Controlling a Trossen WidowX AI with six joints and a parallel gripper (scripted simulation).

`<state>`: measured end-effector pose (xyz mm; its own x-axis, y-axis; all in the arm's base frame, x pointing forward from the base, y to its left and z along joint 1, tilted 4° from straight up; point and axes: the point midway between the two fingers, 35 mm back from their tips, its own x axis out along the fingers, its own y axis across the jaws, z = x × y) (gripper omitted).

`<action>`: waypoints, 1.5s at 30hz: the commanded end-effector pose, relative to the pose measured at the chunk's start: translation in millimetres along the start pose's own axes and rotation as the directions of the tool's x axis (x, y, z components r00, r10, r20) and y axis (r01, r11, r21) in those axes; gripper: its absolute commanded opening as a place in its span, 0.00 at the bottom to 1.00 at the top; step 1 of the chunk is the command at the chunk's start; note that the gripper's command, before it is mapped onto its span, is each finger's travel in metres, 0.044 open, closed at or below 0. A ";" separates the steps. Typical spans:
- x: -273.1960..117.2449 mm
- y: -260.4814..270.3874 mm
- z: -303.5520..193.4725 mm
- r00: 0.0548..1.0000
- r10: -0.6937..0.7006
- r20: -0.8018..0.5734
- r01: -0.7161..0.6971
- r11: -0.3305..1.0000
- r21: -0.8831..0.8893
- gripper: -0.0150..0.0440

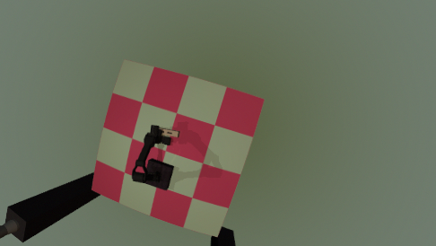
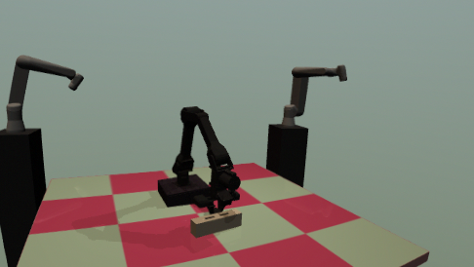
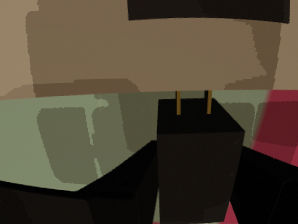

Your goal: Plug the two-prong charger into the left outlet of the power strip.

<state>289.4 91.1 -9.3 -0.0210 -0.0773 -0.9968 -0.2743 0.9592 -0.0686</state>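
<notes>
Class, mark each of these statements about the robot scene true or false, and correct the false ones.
1. The gripper is shut on the black charger. True.
2. The charger shows three prongs. False: it shows two.
3. The power strip is bright red. False: it is tan.
4. The tabletop has a pattern of red and pale green squares. True.
5. In the exterior view, the arm's base stands on the floor beside the table. False: it stands on the tabletop.
</notes>
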 end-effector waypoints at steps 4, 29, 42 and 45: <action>-0.5 0.6 0.4 1.000 0.005 0.000 -0.005 1.000 0.002 0.25; -1.2 0.6 7.8 1.000 0.005 0.000 -0.005 1.000 0.002 0.25; -1.8 0.6 11.3 1.000 0.005 0.000 -0.005 1.000 0.002 0.25; -1.8 0.6 11.6 1.000 0.005 0.001 -0.005 1.000 0.002 0.25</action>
<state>297.9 93.5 -8.9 -0.0269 -0.0791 -0.9965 -0.2729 0.9596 -0.0688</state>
